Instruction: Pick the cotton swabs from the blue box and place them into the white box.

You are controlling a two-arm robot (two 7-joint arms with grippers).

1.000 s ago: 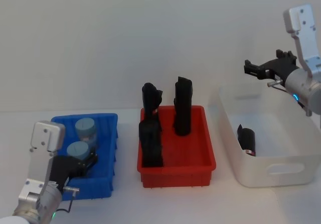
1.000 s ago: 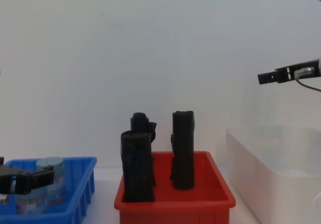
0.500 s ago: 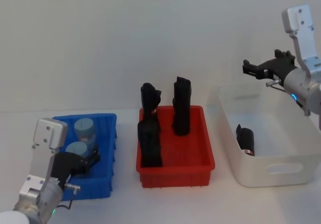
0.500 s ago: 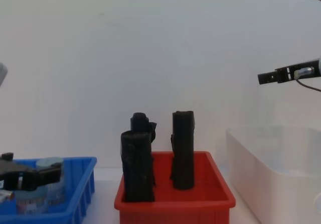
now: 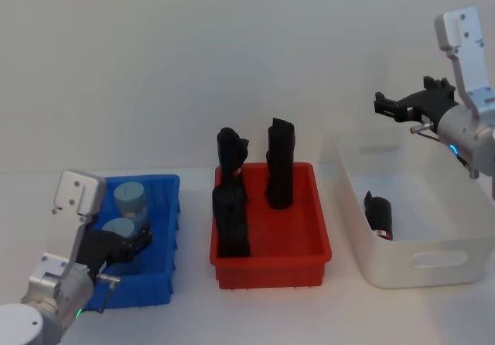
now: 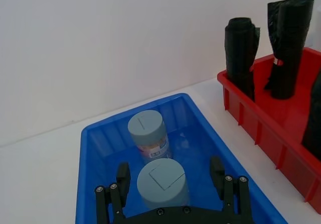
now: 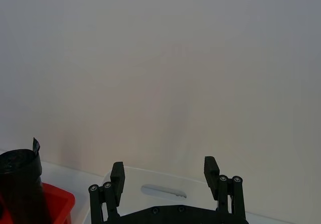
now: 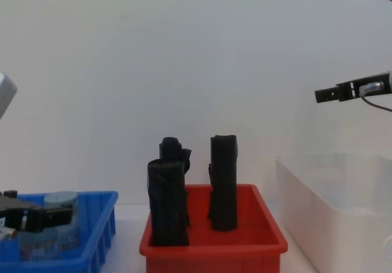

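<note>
At left, a bright blue plastic bin [image 6: 95,153] holds two grey-lidded swab tubs [image 6: 147,133], label print illegible; left gripper [image 6: 169,171] gapes around one, right gripper [image 7: 164,164] likewise spread.

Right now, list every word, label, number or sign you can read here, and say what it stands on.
Far cotton swabs tub in the blue box: a printed label, too small to read.
Near cotton swabs tub, between the open left gripper's fingers: no label in sight.
Black roll in the white box: a red-and-white tag, unreadable.
Right gripper, open, raised near the white box: no markings.
</note>
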